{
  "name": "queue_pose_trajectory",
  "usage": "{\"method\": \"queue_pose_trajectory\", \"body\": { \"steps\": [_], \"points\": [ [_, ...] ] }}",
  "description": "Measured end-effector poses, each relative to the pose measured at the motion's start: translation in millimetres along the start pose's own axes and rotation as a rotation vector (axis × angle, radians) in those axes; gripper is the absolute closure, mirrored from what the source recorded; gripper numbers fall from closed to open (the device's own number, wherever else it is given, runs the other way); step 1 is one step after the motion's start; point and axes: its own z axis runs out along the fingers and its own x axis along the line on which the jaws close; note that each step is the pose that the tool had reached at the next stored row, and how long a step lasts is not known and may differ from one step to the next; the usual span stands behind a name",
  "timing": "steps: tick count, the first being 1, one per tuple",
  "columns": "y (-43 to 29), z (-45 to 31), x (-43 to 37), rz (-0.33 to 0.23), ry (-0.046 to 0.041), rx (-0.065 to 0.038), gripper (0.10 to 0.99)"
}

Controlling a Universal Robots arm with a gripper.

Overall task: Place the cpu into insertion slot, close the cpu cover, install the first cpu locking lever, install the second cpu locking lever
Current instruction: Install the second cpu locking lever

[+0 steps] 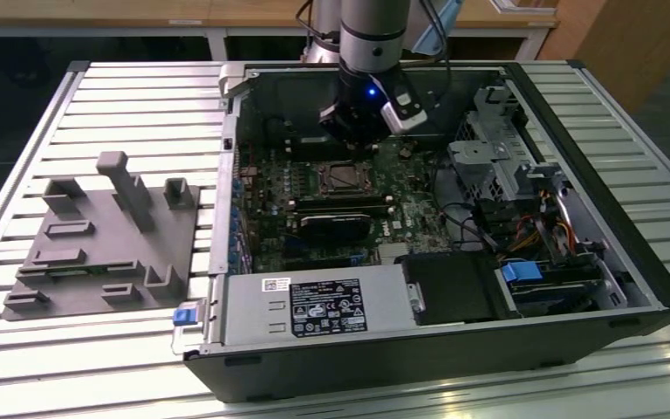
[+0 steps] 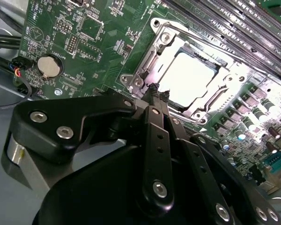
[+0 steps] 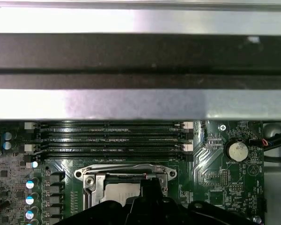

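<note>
The cpu (image 2: 192, 75) lies flat in the insertion slot (image 1: 341, 179) on the green motherboard, its silver top glaring in the light. The silvery cpu cover (image 2: 221, 93) lies down around it, framing the chip. In the first wrist view the cpu (image 3: 116, 190) and the cover's rim (image 3: 126, 168) sit just past the black gripper body. My gripper (image 2: 157, 91) is shut, its fingertips pinched together with nothing seen between them, hovering at the socket's near edge. In the exterior view my gripper (image 1: 358, 140) hangs just behind the socket, inside the case. I cannot make out how the locking levers stand.
The open computer case (image 1: 428, 367) lies on a slatted table. Long black memory slots (image 3: 112, 138) run beside the socket, with a coin battery (image 3: 236, 151) nearby. A drive cage (image 1: 498, 148) and cables fill the exterior view's right. A grey fixture block (image 1: 102, 236) rests at its left.
</note>
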Motion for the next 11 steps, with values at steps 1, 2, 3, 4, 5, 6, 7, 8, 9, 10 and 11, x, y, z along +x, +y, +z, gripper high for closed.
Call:
{"method": "queue_pose_trajectory", "body": {
  "steps": [1, 2, 3, 4, 5, 6, 7, 8, 9, 10, 11],
  "points": [
    [-0.4, 0.0, 0.0, 0.000, 0.0000, 0.000, 0.980],
    [-0.9, 0.0, 0.0, 0.000, 0.0000, 0.000, 0.980],
    [-1.4, -0.1, -0.1, 0.000, 0.0000, 0.000, 0.980],
    [-1.9, -0.1, -0.1, 0.000, 0.0000, 0.000, 0.980],
    [-2.4, -0.1, -0.1, 0.000, 0.0000, 0.000, 0.980],
    [-3.0, -0.1, -0.1, 0.000, 0.0000, 0.000, 0.980],
    [-3.6, -0.2, -0.1, 0.000, 0.0000, 0.000, 0.980],
    [-4.3, -0.2, -0.1, 0.000, 0.0000, 0.000, 0.980],
    [-5.0, -0.2, -0.1, 0.000, 0.0000, 0.000, 0.980],
    [-5.5, -0.2, -0.2, 0.000, 0.0000, 0.000, 0.980],
    [-5.9, -0.3, -0.1, 0.000, 0.0000, 0.000, 0.980]
  ]
}}
